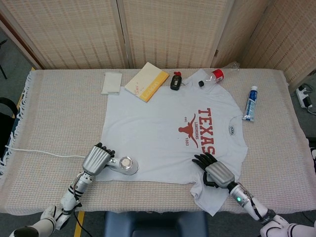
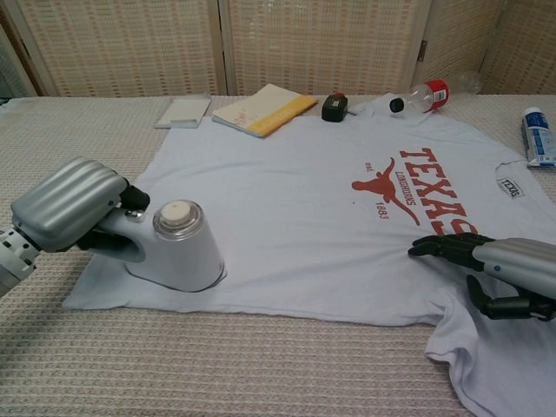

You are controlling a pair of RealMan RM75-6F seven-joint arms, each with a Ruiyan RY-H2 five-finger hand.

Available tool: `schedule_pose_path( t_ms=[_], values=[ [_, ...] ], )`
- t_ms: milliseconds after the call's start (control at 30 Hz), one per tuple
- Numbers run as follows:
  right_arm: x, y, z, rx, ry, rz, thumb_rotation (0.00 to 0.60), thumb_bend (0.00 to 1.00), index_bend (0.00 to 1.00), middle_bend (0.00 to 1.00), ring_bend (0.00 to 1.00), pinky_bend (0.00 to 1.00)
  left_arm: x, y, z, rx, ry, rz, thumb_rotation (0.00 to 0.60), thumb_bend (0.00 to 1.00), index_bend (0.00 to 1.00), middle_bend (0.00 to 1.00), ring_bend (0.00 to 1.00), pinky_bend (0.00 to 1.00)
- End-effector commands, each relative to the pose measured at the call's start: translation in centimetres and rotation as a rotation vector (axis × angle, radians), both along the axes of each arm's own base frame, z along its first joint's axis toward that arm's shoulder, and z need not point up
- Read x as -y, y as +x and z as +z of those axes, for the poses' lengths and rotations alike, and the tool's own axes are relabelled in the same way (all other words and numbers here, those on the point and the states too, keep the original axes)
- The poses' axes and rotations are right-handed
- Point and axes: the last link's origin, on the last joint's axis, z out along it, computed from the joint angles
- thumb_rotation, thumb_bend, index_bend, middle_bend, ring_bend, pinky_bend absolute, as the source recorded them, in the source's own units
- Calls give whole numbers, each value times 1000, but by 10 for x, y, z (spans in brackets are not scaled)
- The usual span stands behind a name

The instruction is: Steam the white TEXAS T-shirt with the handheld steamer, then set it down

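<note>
Worktop point(image 1: 49, 108) under a beige woven cloth, fringed at the left edge. Spread flat across its middle, the white TEXAS T-shirt point(image 1: 158, 128), red longhorn print toward the right, collar pointing right, hem at the left; near-right sleeve rumpled and hanging over the near edge.

At the near-left corner of the shirt, the handheld steamer point(image 2: 178, 248), base flat on the fabric just inside the hem, round cap on top facing up. Wrapped around its handle from the left, the left hand point(image 2: 69, 204), fingers closed on the grip, the steamer body lying just right of the knuckles. From the head view, same pairing: left hand point(image 1: 97, 158) gripping, steamer point(image 1: 126, 164) immediately to its right, near edge of the shirt just beyond it.

At the near-right, the right hand point(image 2: 491, 269) pressing the shirt down below the TEXAS lettering, dark fingers stretched flat on the fabric and pointing left, holding nothing; well apart from the steamer. In the head view, right hand point(image 1: 215, 170) beside the rumpled sleeve.

Along the far edge, left to right: a flat white object, a yellow-edged book point(image 1: 146, 81) touching the shirt's far hem, a small black device point(image 1: 176, 80), a clear plastic bottle with a red label point(image 1: 217, 74) lying on its side. Right of the collar, a blue and white tube point(image 1: 251, 103) lying on the cloth. Trailing off the left edge, a white cord point(image 1: 39, 150).
</note>
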Motion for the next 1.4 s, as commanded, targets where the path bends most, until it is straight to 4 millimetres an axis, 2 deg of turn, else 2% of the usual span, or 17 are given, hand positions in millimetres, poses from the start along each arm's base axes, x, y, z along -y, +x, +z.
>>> schedule_pose_path(
  t_ms=[33,167,300,533,700,900,1000,1033,1100,1133,1167,1233,1267,1300,1400],
  values=[
    [0,0,0,3,-1,0,180,922,0,0,0,0,1,-8,7,-39,25,4,600,316,922,1000,913,707],
    [-1,0,1,7,-1,0,180,922,0,0,0,0,-5,-18,14,-66,51,41,600,316,922,1000,913,707],
    [-1,0,2,9,-5,0,180,922,0,0,0,0,-18,-36,30,-60,101,131,600,316,922,1000,912,707],
    [-1,5,10,23,-31,20,181,921,0,0,0,0,-46,-61,70,170,222,363,600,316,921,1000,912,707],
    [-1,15,30,53,-96,53,178,922,0,0,0,0,-59,-78,96,246,291,467,600,316,915,1000,905,708],
    [-3,23,55,60,-168,83,182,920,0,0,0,0,-63,-93,104,228,317,540,600,314,890,1000,879,708],
    [-5,24,65,52,-195,90,180,914,0,0,0,0,-62,-98,100,217,311,572,600,305,834,976,823,707],
    [-6,23,69,49,-205,90,181,883,0,0,0,0,-62,-100,98,214,305,584,600,295,783,928,770,706],
    [-8,22,75,42,-228,87,181,714,0,0,0,0,-62,-105,95,171,294,616,600,247,584,710,566,683],
    [-8,21,78,41,-238,84,181,628,0,0,0,0,-62,-107,93,148,285,635,600,203,442,560,431,630],
    [-9,20,81,40,-248,81,181,526,0,0,0,0,-63,-109,91,135,274,652,600,147,286,403,289,535],
    [-10,18,89,36,-272,76,180,369,0,0,0,0,-64,-110,89,137,251,682,600,41,62,156,79,334],
    [-10,17,93,36,-288,73,180,308,0,0,0,0,-65,-109,90,166,239,692,600,6,5,57,15,243],
    [-10,17,97,36,-301,70,180,268,0,0,0,0,-65,-108,91,186,232,694,600,0,0,25,2,207],
    [-10,15,111,38,-345,60,180,156,0,0,0,0,-63,-106,98,216,214,695,600,0,0,0,0,129]
  ],
)
